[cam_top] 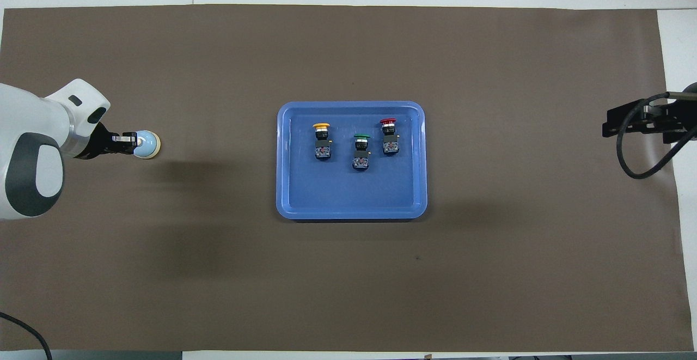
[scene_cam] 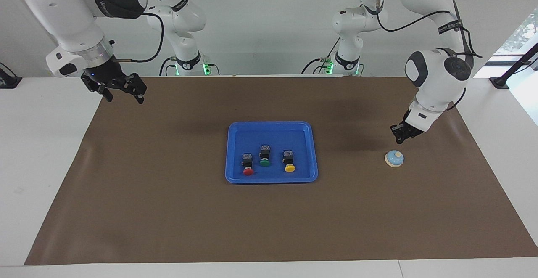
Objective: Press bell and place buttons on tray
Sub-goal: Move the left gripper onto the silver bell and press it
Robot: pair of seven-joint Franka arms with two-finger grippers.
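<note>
Two white benches [scene_cam: 46,143] under brown mat [scene_cam: 168,210], pale wall. Left pincer [scene_cam: 399,137] closed, empty, above bell [scene_cam: 394,159]; contact unclear. Right pincer [scene_cam: 126,91] spread wide, empty, half cut off overhead.

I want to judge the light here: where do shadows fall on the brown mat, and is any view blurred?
Facing view: a soft dark patch lies on the brown mat between the tray and the bell, under the left gripper. Overhead view: broad soft shadows spread beside the tray; edges are sharp, with no blur or glare.
</note>
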